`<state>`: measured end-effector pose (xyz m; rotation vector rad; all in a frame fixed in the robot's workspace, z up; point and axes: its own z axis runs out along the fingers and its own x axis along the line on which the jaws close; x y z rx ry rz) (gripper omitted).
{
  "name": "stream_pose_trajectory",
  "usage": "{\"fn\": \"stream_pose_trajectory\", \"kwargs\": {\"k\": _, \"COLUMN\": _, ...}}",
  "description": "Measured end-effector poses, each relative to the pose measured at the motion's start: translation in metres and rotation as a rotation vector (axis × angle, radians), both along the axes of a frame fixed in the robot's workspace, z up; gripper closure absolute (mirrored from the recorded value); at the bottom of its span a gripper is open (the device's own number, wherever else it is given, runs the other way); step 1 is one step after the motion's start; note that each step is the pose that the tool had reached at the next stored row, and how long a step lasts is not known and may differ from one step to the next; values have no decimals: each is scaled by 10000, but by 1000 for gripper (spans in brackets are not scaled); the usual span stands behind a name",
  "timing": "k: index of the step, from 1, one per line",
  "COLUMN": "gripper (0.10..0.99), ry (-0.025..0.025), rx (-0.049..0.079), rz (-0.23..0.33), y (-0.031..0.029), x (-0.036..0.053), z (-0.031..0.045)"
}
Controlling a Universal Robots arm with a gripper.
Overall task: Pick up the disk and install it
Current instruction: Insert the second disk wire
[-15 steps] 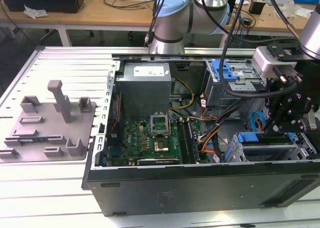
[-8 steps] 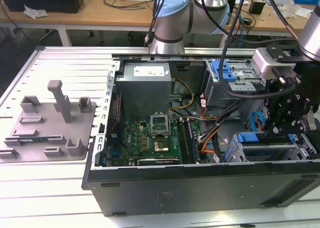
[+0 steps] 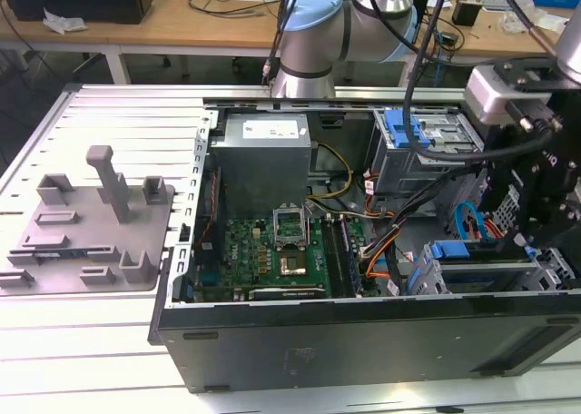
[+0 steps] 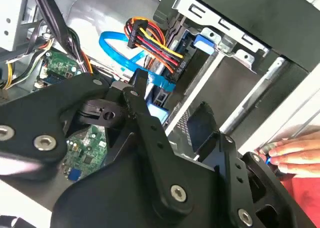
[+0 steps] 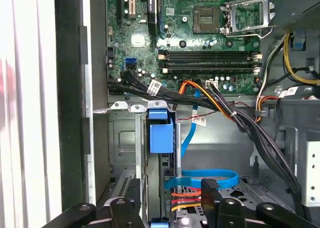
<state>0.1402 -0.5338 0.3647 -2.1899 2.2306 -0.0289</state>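
The disk (image 5: 161, 135) stands on edge in the lower drive cage (image 3: 481, 278) at the exterior view's right, and its bright blue carrier (image 3: 457, 250) shows at the top of the slot. My gripper (image 5: 165, 195) hangs over that cage, one black finger on each side of the carrier. In the second wrist view the gripper (image 4: 172, 105) straddles the blue carrier (image 4: 159, 110), with a gap showing on one side. The jaws look open, and the disk rests in the cage.
A blue flat cable (image 5: 200, 178) and a bundle of coloured wires (image 4: 152, 43) run close to the cage. The motherboard (image 3: 272, 251) lies in the open case. An upper cage with a blue latch (image 3: 404, 128) stands behind. A person's hand (image 4: 295, 153) rests at the case edge. A grey fixture (image 3: 91, 219) sits outside.
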Motion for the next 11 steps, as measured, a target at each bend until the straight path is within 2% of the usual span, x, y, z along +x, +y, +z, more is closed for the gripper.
{"fn": "stream_pose_trajectory", "kwargs": {"k": 1, "gripper": 490, "ry": -1, "rx": -7, "rz": 1, "y": 3, "x": 0, "z": 58}}
{"fn": "stream_pose_trajectory", "kwargs": {"k": 3, "gripper": 502, "ry": -37, "rx": -14, "rz": 1, "y": 13, "x": -12, "z": 153}}
{"fn": "stream_pose_trajectory", "kwargs": {"k": 4, "gripper": 635, "ry": -60, "rx": -15, "rz": 1, "y": 18, "x": -24, "z": 179}}
{"fn": "stream_pose_trajectory", "kwargs": {"k": 5, "gripper": 635, "ry": -75, "rx": -15, "rz": 0, "y": 21, "x": -30, "z": 193}}
{"fn": "stream_pose_trajectory", "kwargs": {"k": 7, "gripper": 753, "ry": -145, "rx": -16, "rz": 0, "y": 26, "x": -55, "z": 244}}
{"fn": "stream_pose_trajectory", "kwargs": {"k": 10, "gripper": 937, "ry": -215, "rx": -15, "rz": 0, "y": 27, "x": -81, "z": 271}}
{"fn": "stream_pose_trajectory", "kwargs": {"k": 11, "gripper": 937, "ry": -231, "rx": -15, "rz": 1, "y": 27, "x": -87, "z": 277}}
